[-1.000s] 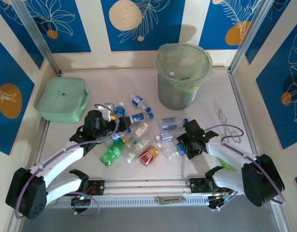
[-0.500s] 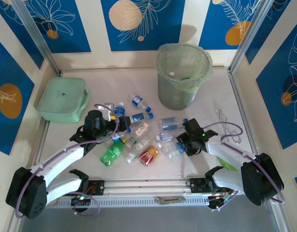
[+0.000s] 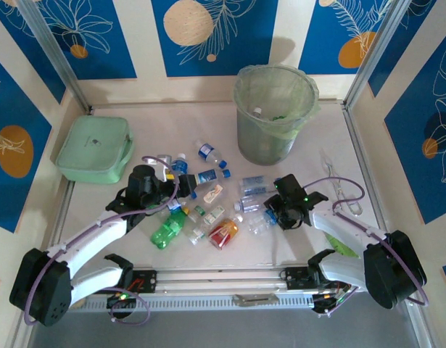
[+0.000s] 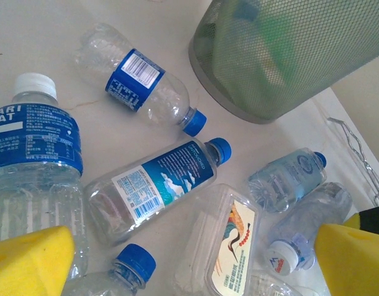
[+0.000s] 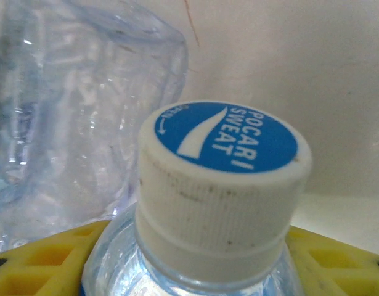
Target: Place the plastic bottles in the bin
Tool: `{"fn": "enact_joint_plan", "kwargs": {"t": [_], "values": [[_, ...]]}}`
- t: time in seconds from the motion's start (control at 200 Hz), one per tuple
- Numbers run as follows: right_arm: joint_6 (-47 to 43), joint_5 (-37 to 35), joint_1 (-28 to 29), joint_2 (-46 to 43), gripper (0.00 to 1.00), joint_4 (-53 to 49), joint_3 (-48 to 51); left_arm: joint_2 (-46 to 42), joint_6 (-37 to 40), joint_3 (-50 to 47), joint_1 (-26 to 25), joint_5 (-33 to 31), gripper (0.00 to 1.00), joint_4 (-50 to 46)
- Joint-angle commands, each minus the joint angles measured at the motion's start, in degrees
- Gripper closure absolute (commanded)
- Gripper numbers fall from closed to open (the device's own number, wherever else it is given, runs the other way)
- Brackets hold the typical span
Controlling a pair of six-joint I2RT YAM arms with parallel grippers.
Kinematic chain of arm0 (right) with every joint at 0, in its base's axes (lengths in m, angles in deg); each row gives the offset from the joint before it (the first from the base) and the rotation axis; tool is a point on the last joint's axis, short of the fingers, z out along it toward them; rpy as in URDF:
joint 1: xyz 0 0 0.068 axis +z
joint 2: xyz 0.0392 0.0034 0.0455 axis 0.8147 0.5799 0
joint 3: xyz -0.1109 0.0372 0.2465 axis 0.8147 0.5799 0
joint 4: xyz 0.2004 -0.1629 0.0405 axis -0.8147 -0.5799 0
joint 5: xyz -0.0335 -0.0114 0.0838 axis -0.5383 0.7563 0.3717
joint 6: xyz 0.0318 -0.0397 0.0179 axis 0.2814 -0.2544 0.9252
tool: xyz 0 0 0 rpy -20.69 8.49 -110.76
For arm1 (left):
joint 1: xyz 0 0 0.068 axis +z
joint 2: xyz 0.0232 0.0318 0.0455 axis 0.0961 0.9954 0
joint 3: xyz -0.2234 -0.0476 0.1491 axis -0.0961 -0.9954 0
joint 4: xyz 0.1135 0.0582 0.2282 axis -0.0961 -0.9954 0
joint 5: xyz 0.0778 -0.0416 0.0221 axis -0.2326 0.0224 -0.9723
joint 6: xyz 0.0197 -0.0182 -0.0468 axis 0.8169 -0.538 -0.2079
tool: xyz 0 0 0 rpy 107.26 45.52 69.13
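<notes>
1. The right gripper (image 5: 189, 271) is closed on a clear Pocari bottle (image 5: 177, 274). Its yellow pads (image 5: 41, 268) sit against both sides just below the white cap (image 5: 226, 166), whose blue top reads "Pocari Sweat".
2. Just behind that cap lies a crushed clear bottle (image 5: 72, 123) on the pale table (image 5: 288, 74).
3. From above, the right gripper (image 3: 281, 212) sits low at the right edge of the pile of bottles (image 3: 208, 199).
4. The left gripper (image 4: 190, 262) is spread wide and holds nothing. Its yellow fingertips (image 4: 29, 262) show at the two bottom corners, above the pile's left side.
5. Under it lie a blue-label bottle (image 4: 155, 188) with a blue cap, a flat clear pack (image 4: 229, 246) with a crane picture, and a big white-capped bottle (image 4: 35, 148) at the left.
6. Between the grippers, the pile includes a green bottle (image 3: 167, 230) and a red-orange bottle (image 3: 224, 232), both near the front.
7. The bin (image 3: 275, 109), lined with a pale green bag, stands upright at the back, just right of the middle, well apart from both grippers. A white cap and something green show inside.
8. A mint case (image 3: 93, 148) lies flat at the far left.
</notes>
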Motion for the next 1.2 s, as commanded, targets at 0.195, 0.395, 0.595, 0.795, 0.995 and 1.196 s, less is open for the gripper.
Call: {"fn": "enact_joint_plan", "kwargs": {"t": [0.195, 0.395, 0.595, 0.795, 0.995, 1.196], "values": [[-10.02, -6.16, -3.58, -7.21, 0.52, -8.03, -7.13, -4.59, -4.12, -2.22, 7.88, -1.05, 0.01, 2.27], [-16.35, -6.7, -8.24, -11.44, 0.52, -9.58, -10.98, -6.96, -5.83, -4.05, 13.94, 0.08, 0.01, 0.91], [-26.04, -3.71, -16.25, -12.74, 0.52, -7.59, -17.13, -7.17, -7.29, -4.31, 17.23, 1.48, 0.01, -0.84], [-38.01, -1.78, -20.82, -9.31, 0.52, -2.59, -29.63, -6.44, -8.94, -4.57, 17.71, 2.24, 0.01, -0.49], [-43.31, 4.92, -25.51, -1.13, 0.52, 1.94, -45.58, -6.34, -9.44, -4.49, 17.68, 2.45, 0.01, -1.23], [-43.07, 8.95, -26.69, 8.28, 0.52, 6.42, -59.27, -8.52, -9.31, -5.36, 17.67, 2.26, 0.01, -2.93]]}}
